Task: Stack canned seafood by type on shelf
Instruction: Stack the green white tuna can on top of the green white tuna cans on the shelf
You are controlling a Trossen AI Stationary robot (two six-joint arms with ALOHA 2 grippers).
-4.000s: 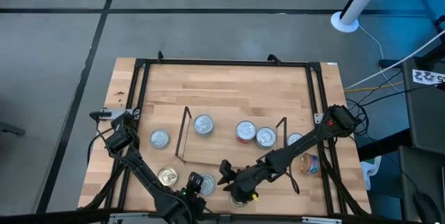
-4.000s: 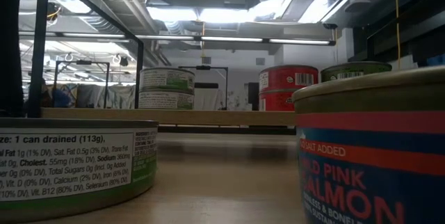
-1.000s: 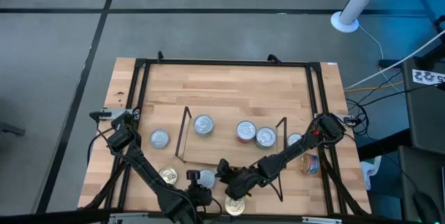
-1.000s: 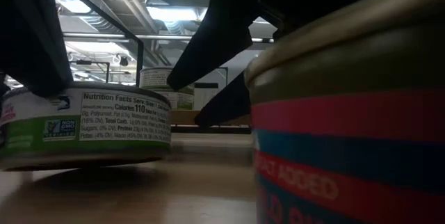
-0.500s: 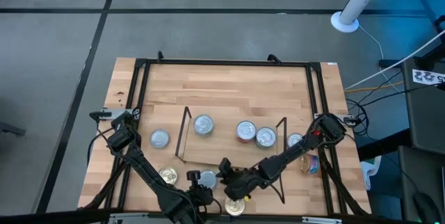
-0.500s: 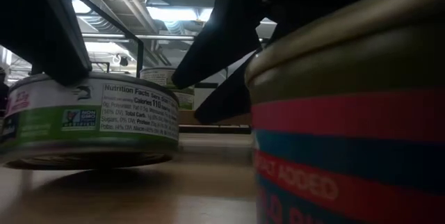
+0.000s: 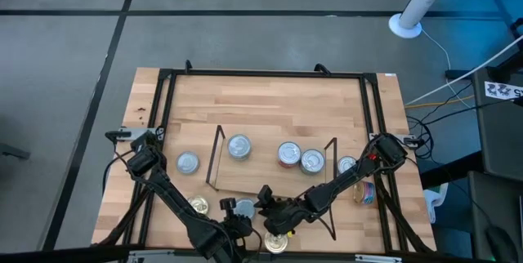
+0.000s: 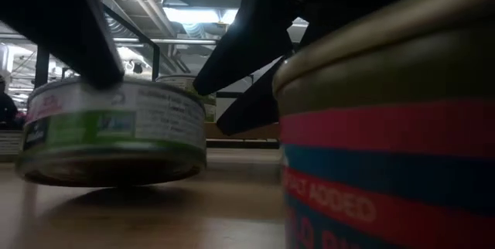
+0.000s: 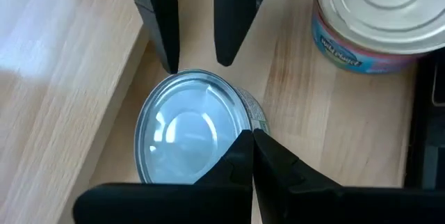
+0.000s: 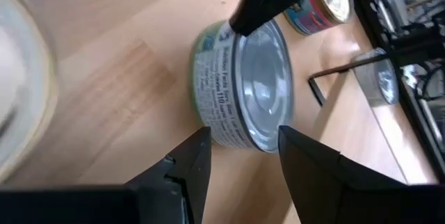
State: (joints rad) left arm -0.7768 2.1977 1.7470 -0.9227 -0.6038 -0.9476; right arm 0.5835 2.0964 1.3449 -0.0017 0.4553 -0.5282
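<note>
Tins [image 7: 239, 146]: 8; shelf [image 7: 274, 183]: 1

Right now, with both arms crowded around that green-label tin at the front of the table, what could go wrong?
1. The left gripper, jaws shut, presses the green-label tin's rim, so it may tip or skid.
2. The right gripper's open jaws are close opposite and could collide with it.
3. The pink-label can nearby could get knocked.

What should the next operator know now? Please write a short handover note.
Left gripper: shut, tips pressing on the rim of a green-label tin on the table's near edge.
Right gripper: open, facing that same tin, not holding it.
Shelf: tins on it at one spot to the left and two to the right.
Left to do: the tins off the shelf, including a gold-topped one.
</note>
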